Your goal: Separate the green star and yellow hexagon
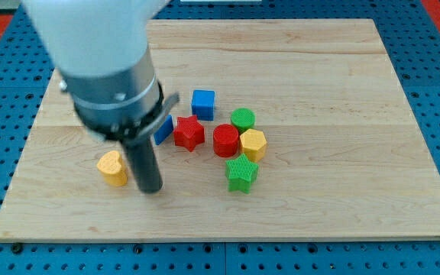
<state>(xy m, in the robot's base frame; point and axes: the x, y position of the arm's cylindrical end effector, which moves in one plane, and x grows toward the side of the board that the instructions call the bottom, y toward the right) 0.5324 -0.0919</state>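
Note:
The green star (241, 174) lies near the middle of the wooden board (342, 153). The yellow hexagon (253, 143) sits just above it, touching or nearly touching it. My tip (152, 189) is on the board well to the left of both, right next to a yellow heart (113, 168) on its left.
A red cylinder (225, 140) touches the yellow hexagon's left side. A green cylinder (243, 118) sits above the hexagon. A red star (189, 133), a blue cube (203, 103) and another blue block (163, 129), partly hidden by the arm, lie to the upper left.

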